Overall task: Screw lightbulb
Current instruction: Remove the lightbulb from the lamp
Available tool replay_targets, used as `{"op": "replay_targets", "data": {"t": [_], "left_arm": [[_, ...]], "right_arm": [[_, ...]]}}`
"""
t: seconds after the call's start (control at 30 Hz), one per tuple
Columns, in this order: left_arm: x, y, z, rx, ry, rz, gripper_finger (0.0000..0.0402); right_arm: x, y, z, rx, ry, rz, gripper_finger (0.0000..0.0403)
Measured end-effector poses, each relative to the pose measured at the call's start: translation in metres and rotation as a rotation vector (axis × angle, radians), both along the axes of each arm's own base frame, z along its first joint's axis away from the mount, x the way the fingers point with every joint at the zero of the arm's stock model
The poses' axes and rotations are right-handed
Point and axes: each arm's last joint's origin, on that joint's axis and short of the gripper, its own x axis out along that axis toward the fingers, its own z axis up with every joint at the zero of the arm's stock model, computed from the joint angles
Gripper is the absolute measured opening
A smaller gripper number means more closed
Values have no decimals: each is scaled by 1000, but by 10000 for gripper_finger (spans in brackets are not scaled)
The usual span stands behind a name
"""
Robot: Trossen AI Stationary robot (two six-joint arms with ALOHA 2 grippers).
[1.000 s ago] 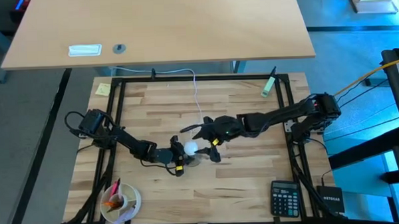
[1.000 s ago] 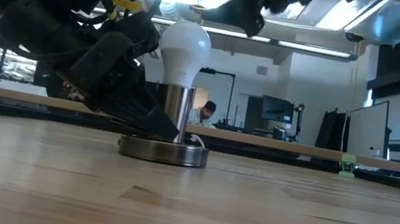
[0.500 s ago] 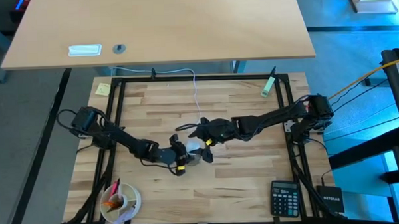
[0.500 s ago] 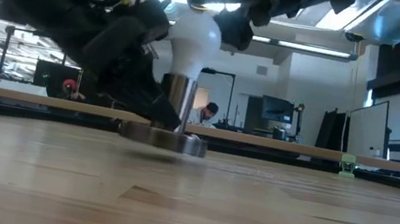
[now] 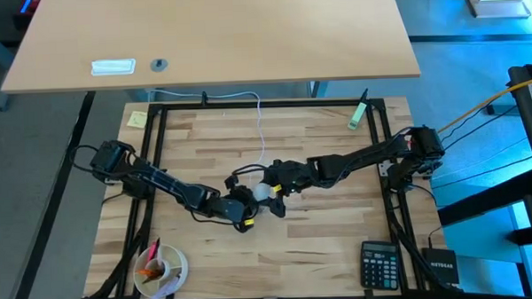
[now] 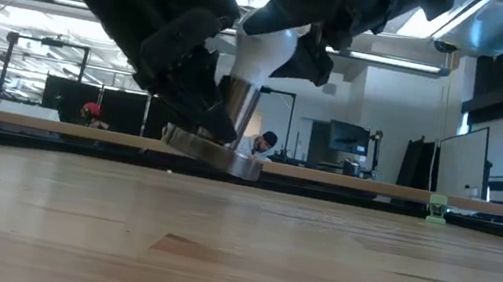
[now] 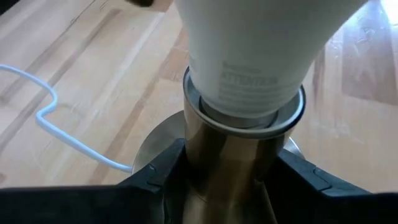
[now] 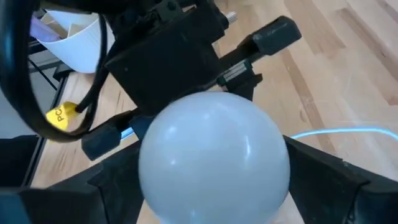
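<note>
The lightbulb [image 6: 269, 45] sat in the socket [image 7: 231, 149], whose barrel the left gripper [image 7: 227, 186] clamped. The right gripper [image 8: 214, 180] fingers straddled the globe, apart. Smooth, fragile glass: grip its widest part gently.

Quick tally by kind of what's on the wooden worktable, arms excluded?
lightbulb: 1
socket base: 1
white cord: 1
calculator: 1
white divided container: 1
yellow sticky note: 1
green marker: 1
black Netgear box: 1
Total: 8
</note>
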Motion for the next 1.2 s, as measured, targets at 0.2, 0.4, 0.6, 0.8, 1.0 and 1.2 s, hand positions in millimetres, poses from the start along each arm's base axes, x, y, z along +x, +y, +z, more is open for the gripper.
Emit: {"op": "replay_targets", "data": {"t": [0.2, 0.4, 0.6, 0.8, 1.0, 1.2], "left_arm": [[-1, 0, 0, -3, 14, 13, 160], [-2, -1, 5, -20, 24, -47, 160], [-9, -4, 27, -113, 24, -242, 160], [-12, -8, 37, -188, 17, -401, 160], [-11, -9, 38, -216, 11, -444, 160], [-11, -9, 38, -214, 8, -429, 160]], "right_arm": [[1, 0, 5, 15, 16, -11, 280], [2, 2, 11, -45, 30, 118, 261], [2, 7, 17, -135, -51, 400, 261], [2, 12, 20, -274, -198, 676, 261], [1, 14, 19, -403, -281, 819, 269], [2, 13, 20, -389, -268, 775, 299]]}}
